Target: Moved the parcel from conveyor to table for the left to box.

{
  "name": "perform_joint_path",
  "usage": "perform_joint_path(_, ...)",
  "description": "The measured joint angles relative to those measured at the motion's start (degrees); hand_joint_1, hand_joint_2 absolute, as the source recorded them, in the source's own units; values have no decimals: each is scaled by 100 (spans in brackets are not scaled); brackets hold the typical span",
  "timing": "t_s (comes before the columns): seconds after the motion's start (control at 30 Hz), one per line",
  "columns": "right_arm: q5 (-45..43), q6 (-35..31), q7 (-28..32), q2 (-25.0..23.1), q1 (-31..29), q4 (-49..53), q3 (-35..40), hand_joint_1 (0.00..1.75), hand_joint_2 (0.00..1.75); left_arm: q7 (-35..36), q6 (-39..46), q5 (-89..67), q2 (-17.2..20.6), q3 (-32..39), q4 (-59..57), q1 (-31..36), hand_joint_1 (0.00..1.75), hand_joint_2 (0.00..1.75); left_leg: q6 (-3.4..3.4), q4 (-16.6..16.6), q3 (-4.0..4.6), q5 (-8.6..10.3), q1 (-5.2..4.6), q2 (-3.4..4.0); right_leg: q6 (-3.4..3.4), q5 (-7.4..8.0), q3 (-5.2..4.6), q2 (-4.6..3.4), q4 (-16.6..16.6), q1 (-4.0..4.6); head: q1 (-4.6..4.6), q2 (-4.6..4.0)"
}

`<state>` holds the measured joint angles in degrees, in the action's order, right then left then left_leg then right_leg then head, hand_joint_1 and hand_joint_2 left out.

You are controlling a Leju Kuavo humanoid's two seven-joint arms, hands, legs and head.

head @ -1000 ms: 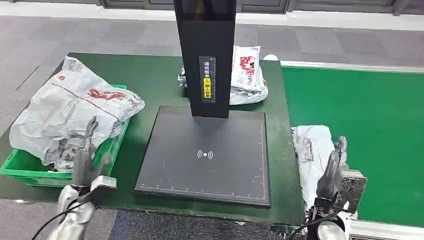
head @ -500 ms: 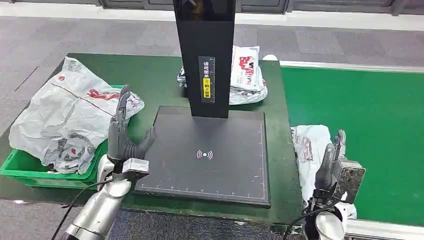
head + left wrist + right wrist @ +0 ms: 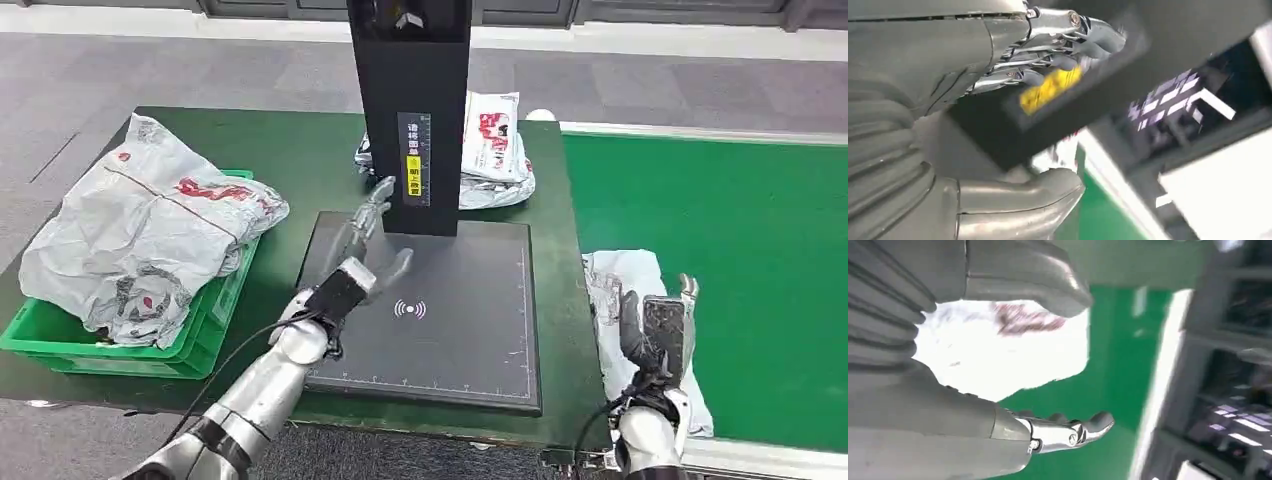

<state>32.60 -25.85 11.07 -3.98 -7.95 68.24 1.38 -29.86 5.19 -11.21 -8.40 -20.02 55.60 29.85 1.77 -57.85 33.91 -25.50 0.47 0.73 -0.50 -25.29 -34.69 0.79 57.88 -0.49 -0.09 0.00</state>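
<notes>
Green tabletop (image 3: 300, 150) and green conveyor (image 3: 720, 240) meet beneath us. We see our left hand (image 3: 365, 245), fingers spread and holding nothing, now out over the black scanner platform (image 3: 450, 330) by its post (image 3: 410, 110); a second ago it hung low beside the green crate (image 3: 215, 310) heaped with bagged parcels (image 3: 140, 230). Our right hand (image 3: 655, 335), palm unfurled and empty, has turned above the white parcel (image 3: 625, 290), which lies on the conveyor's near edge, not yet grasped. We judge the pickup imminent.

White crumpled parcel (image 3: 625, 300) on conveyor (image 3: 740, 250)
</notes>
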Motion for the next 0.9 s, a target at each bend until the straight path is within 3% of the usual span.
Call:
perform_joint_path(0.2, 465, -143, -316, 42, -2, -302, -136, 0, 175, 20, -222, 90, -318, -50, -863, 303, 0, 175, -1, 0, 2, 0, 0, 3, 0, -1, -4, -2, 0, 0, 0, 0)
perform_joint_path(0.57, 3091, 459, -2281, 66, 10, -1363, -842, 0, 175, 174, -274, 81, -683, -48, -2043, 652, 0, 175, -8, 0, 7, -4, -5, 0, 1, -1, -3, 0, 0, 0, 2, 0)
perform_joint_path(0.6, 3235, 539, -2353, 66, -15, -1545, -907, 16, 175, 230, -254, 63, -699, -46, -2096, 661, 0, 175, -8, 0, 7, -4, -5, 1, 2, -1, -3, -1, 0, -1, 2, 0)
perform_joint_path(0.63, 3324, 568, -2386, 66, -34, -1713, -961, 175, 175, 266, -239, 46, -712, -46, -2148, 668, 0, 175, -9, 0, 7, -4, -5, 1, 2, -1, -3, -1, 0, -1, 2, 0)
perform_joint_path(0.9, 3116, 1250, -1823, 68, -625, -2878, -1399, 175, 175, 337, 412, -269, -727, -44, -2323, 686, 0, 175, -26, 0, -31, -33, 11, 70, 6, 1, 41, -63, -11, 17, 0, 0)
